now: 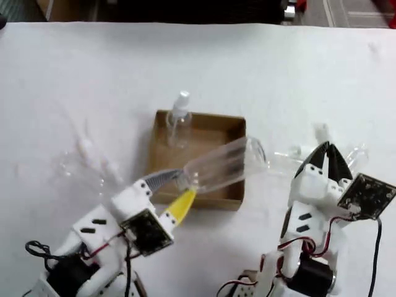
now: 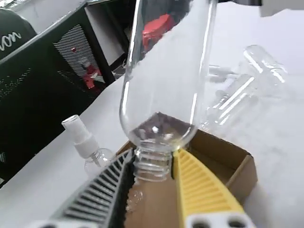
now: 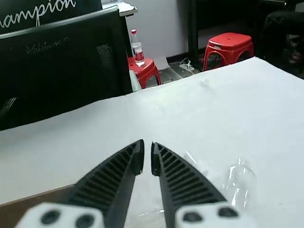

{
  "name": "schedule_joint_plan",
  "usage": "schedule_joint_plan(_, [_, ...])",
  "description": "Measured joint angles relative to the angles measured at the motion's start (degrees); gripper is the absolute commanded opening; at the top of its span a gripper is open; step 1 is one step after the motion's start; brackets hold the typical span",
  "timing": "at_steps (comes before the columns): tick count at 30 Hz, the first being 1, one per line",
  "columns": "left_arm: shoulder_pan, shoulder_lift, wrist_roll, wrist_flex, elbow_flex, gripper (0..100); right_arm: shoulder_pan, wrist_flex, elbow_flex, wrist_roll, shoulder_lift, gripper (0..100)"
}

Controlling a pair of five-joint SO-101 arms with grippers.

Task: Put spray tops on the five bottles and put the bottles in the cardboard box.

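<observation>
While my left gripper (image 1: 185,184) pinches a clear bottle (image 1: 226,164) by its neck, the bottle tilts over the cardboard box (image 1: 213,122).
One spray-topped bottle (image 1: 179,122) lies inside the box; my right gripper (image 1: 328,151) hovers beside the box, fingers nearly touching.

Our white left arm (image 1: 102,230), at seven o'clock, aims its grey-and-yellow gripper (image 1: 185,182) toward two, clamped on a clear plastic bottle (image 1: 226,164). Our white right arm's (image 1: 309,213) black gripper (image 1: 328,148), at four o'clock, points to twelve, fingers (image 3: 118,173) nearly touching.
</observation>
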Motion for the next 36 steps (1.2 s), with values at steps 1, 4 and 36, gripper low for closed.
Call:
schedule_joint_plan(1, [-1.14,-0.09,0.0,-1.32,0.62,8,0.0,0.0,0.0,0.0,-1.14,1.6])
schedule_joint_plan(4, [-3.08,0.0,0.0,-4.04,1.93,8,-0.09,0.0,-0.09,0.0,-1.93,1.6])
schedule_joint_plan(36, [-4.48,0.0,8.35,-7.21,2.9,8,-48.35,8.44,-26.55,23.12,-2.37,1.6])
